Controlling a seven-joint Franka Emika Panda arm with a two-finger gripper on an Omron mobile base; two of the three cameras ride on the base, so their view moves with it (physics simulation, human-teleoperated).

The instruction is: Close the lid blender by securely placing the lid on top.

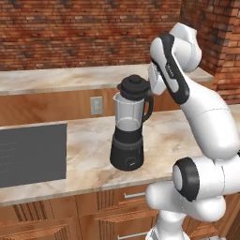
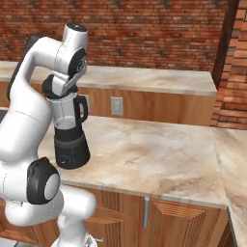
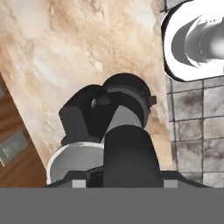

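The blender (image 1: 129,136) stands on the marble counter (image 1: 89,150), with a black base, a clear grey jar and a side handle. The black lid (image 1: 135,86) is at the jar's mouth, slightly above its rim. My gripper (image 1: 148,83) reaches it from the right and looks shut on the lid. From the right base view the blender (image 2: 70,137) is at the left, and the lid (image 2: 48,87) is half hidden behind my hand. Looking down in the hand view, the lid (image 3: 127,153) fills the space by my gripper (image 3: 127,177), and the jar rim (image 3: 70,159) shows beside it.
A dark cooktop (image 1: 30,154) is set into the counter left of the blender. Behind runs a raised counter (image 1: 56,79) with a wall outlet (image 1: 96,105) below it, then a brick wall (image 1: 84,33). Open counter (image 2: 154,154) stretches to the right.
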